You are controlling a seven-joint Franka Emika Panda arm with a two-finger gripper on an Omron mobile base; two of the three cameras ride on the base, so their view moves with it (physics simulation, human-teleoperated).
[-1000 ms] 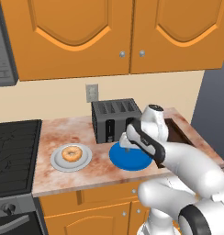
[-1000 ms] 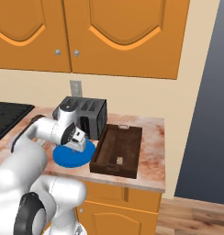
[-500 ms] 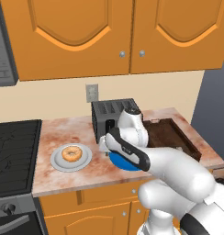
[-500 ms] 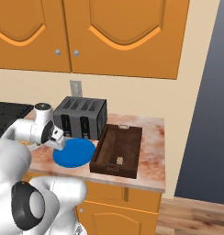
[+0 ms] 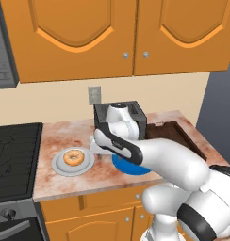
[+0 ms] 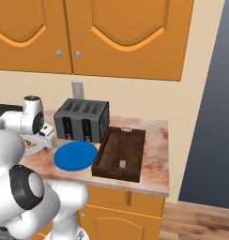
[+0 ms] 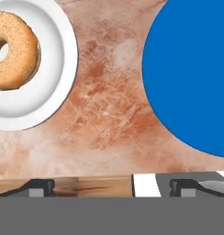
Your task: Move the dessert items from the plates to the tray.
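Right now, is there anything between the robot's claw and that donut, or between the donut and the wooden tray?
Nothing visible lies between the open gripper and the donut on the white plate, just bare counter. On the way to the tray, the blue plate lies flat between them, with the toaster behind it.

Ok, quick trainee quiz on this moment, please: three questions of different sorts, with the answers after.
1. True or false: the donut lies on the grey-white plate.
2. Multiple choice: where is the small pastry piece? A) on the blue plate B) in the wooden tray C) on the toaster
3. Short answer: is the gripper holding anything, and what lies below it?

Key
1. True.
2. B; the blue plate is bare.
3. No. Its jaws stand open and empty over the bare counter between the two plates.
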